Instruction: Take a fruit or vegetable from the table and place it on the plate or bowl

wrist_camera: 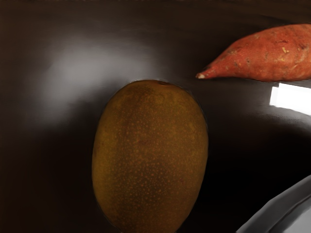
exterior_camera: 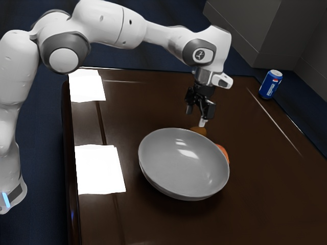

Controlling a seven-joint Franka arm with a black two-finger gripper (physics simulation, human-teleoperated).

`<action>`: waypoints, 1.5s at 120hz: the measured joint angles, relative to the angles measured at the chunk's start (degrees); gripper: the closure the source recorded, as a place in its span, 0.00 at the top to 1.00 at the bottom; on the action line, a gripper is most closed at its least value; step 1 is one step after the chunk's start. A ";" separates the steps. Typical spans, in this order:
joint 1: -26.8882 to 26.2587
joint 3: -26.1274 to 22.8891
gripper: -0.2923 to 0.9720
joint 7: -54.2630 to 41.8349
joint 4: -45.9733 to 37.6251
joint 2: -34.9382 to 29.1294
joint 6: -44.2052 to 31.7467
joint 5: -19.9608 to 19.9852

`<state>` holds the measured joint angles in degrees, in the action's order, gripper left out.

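Observation:
A brown kiwi (wrist_camera: 150,160) lies on the dark table directly under my hand; in the exterior view just its top (exterior_camera: 200,130) peeks over the far rim of the grey bowl (exterior_camera: 153,176). An orange sweet potato (wrist_camera: 265,56) lies a little beyond the kiwi, and part of it (exterior_camera: 223,152) shows behind the bowl's rim on the exterior view's right. My gripper (exterior_camera: 196,118) hangs just above the kiwi, pointing down, open, with nothing between its fingers. The bowl's edge (wrist_camera: 286,213) shows beside the kiwi.
A blue soda can (exterior_camera: 270,83) stands at the table's far corner on the exterior view's right. A grey cabinet (exterior_camera: 255,30) rises behind it. Bright light patches (exterior_camera: 97,168) lie on the table's side toward the exterior view's left.

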<state>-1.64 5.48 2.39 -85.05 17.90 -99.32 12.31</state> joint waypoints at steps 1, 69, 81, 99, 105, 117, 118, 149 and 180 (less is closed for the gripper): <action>-0.01 -0.02 0.77 0.03 -0.01 0.04 -0.15 -0.08; -0.83 -0.06 0.77 0.84 -0.58 4.36 -5.27 -2.53; -0.60 0.16 0.77 0.75 -0.37 5.47 -5.77 -2.44; -0.28 0.13 0.77 0.62 -0.37 6.39 -6.40 -2.36; -0.53 0.08 0.77 0.54 -0.29 6.84 -6.67 -2.34; -0.70 0.05 0.65 0.40 -0.23 7.12 -7.08 -2.32; -0.69 0.05 0.64 0.39 -0.23 7.13 -7.10 -2.32; -0.53 0.00 0.42 0.29 0.13 6.30 -7.54 -2.93; -4.60 -0.25 0.39 -0.13 -0.06 -1.86 -6.83 -4.27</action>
<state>-6.23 5.23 2.26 -85.12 16.04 -106.15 8.04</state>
